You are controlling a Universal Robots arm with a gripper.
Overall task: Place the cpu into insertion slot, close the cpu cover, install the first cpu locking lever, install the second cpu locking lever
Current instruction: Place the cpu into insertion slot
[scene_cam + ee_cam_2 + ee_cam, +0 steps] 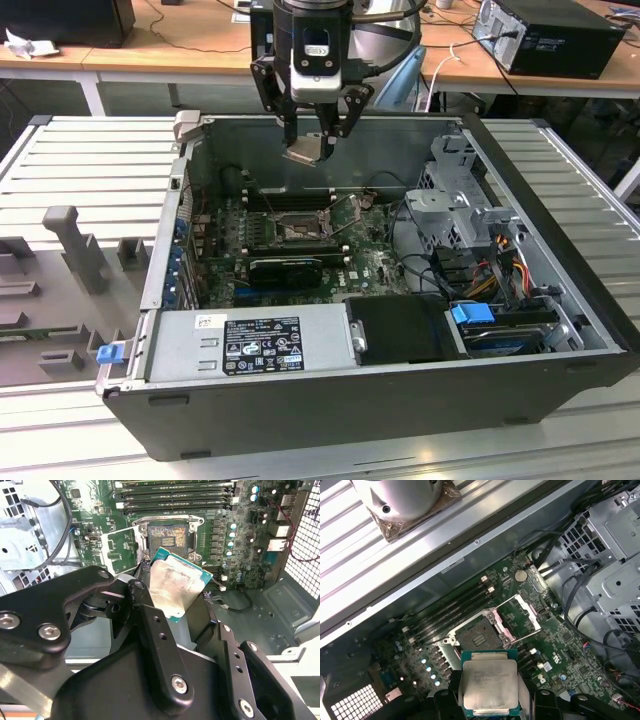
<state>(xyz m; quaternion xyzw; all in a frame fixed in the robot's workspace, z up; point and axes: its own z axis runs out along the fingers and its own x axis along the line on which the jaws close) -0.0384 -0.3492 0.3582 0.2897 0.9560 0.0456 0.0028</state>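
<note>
The gripper (312,146) clamps the cpu (305,153) by its edges, underside free for seating; in the exterior view the insertion slot (298,230) lies at six o'clock below it; the cpu cover (503,626) stands raised for access.

The cpu (487,682) has a pale, smudged silver face edged in teal-green. The circuit board (560,645) is dark green; the insertion slot (476,637) black with a silvery rim; the gripper (313,140) black.
</note>
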